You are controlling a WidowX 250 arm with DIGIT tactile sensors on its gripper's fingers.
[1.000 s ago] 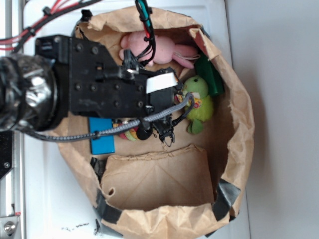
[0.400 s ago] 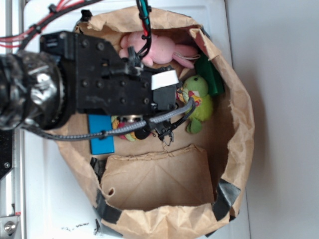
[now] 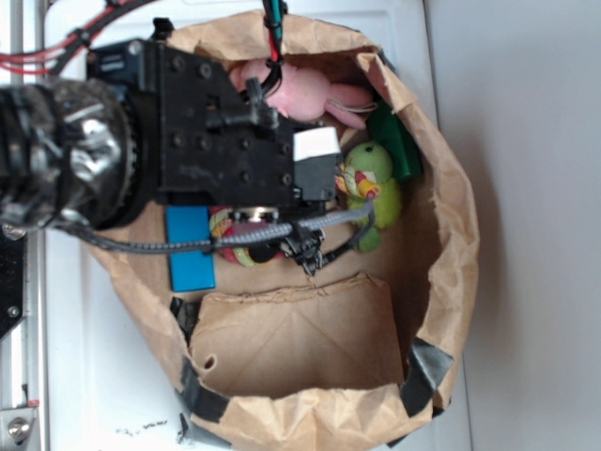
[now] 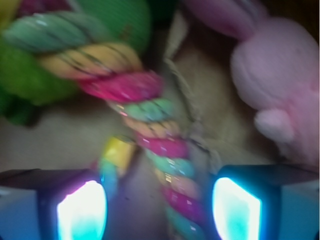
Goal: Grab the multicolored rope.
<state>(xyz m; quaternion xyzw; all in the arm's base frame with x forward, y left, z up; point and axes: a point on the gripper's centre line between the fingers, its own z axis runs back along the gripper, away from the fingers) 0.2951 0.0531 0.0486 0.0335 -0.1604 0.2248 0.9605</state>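
The multicolored rope (image 4: pixel 159 146), twisted in red, yellow and green bands, lies on the floor of the paper bag. In the wrist view it runs from the upper left down between my two lit fingertips, nearer the right pad (image 4: pixel 235 207). My gripper (image 4: pixel 159 210) is open and straddles the rope, and neither pad touches it. From the exterior view my gripper (image 3: pixel 268 240) points down into the bag. Only a short piece of the rope (image 3: pixel 230 237) shows beneath the arm.
A brown paper bag (image 3: pixel 455 216) walls everything in. Inside lie a pink plush (image 3: pixel 315 92), a lime-green plush (image 3: pixel 374 183), a blue block (image 3: pixel 191 249), a dark green piece (image 3: pixel 394 141) and a folded paper flap (image 3: pixel 300 338). In the wrist view the pink plush (image 4: pixel 280 75) sits close on the right.
The arm has shifted slightly toward the top of the exterior view. More of the rope now shows beneath it. The jaws have stayed open.
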